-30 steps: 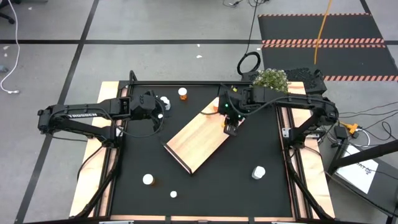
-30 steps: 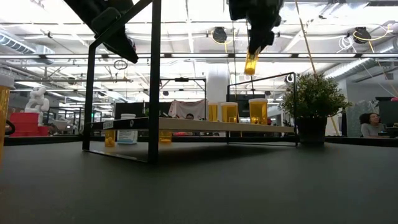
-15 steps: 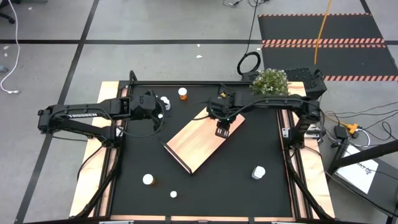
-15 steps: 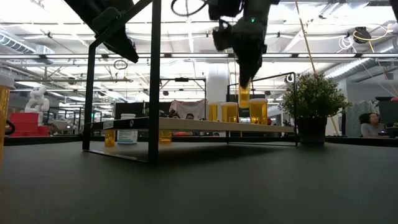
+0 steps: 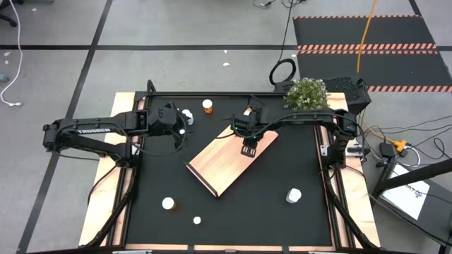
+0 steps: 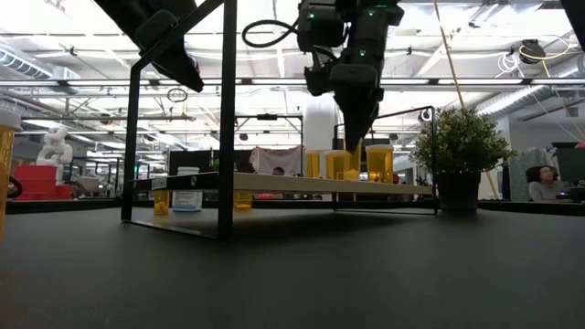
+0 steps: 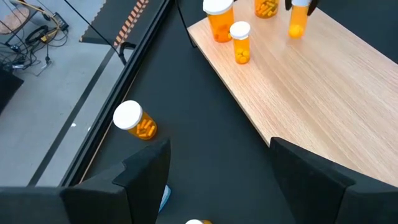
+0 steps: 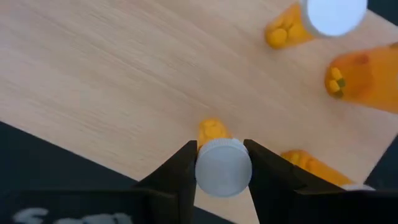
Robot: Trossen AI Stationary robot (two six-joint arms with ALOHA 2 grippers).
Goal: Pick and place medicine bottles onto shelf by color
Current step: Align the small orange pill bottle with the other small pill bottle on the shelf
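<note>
Four pill-filled orange bottles [image 7: 240, 42] on the shelf [image 7: 323, 87], one between right fingers [image 8: 180, 171].

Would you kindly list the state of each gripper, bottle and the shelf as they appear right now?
Right gripper: shut on the held amber bottle, low over the shelf.
Left gripper: open, empty, beside the shelf.
Shelf: raised on black legs, carrying three upright amber bottles.
Amber bottle on mat: standing upright.
</note>
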